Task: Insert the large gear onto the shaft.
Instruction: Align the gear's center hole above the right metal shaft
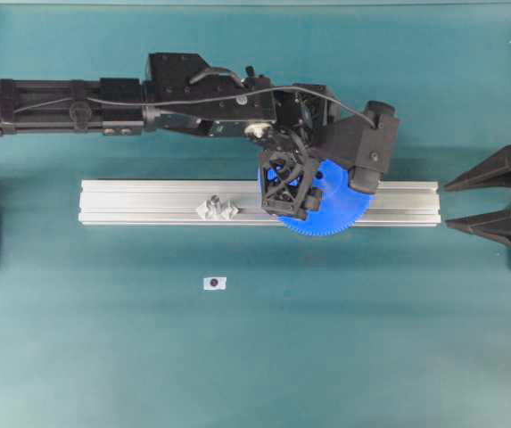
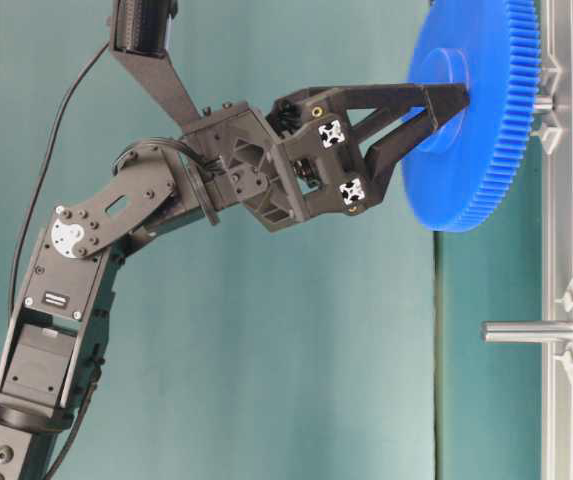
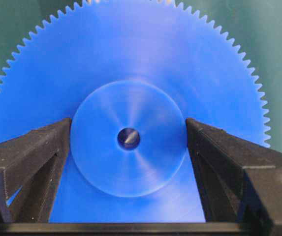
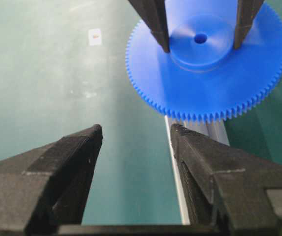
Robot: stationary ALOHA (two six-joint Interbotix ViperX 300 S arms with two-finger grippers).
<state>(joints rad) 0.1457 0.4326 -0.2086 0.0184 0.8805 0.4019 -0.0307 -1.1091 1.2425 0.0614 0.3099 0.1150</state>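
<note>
Large gear point(image 1: 340, 212): sitting right of centre on the rail point(image 1: 148, 192), shaft point(image 2: 544, 102) passing through its hole.
Left gripper point(image 3: 128, 130): straddling the hub, fingers spreading, barely touching.
Right gripper point(image 4: 136, 135): idling wide, gripping nothing.
Withdrawal axis: along the shaft, away from the rail.

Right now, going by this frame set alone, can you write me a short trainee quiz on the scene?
1. True or false: the right end effector holds the large gear.
2. Where do the left end effector fingers stand? A: on either side of the gear's raised hub. B: around the toothed rim. C: on the aluminium rail.
3. How many pins on the rail stand bare, with no gear on them?

Key
1. False: it is open and empty.
2. A.
3. One, the bare pin.
</note>
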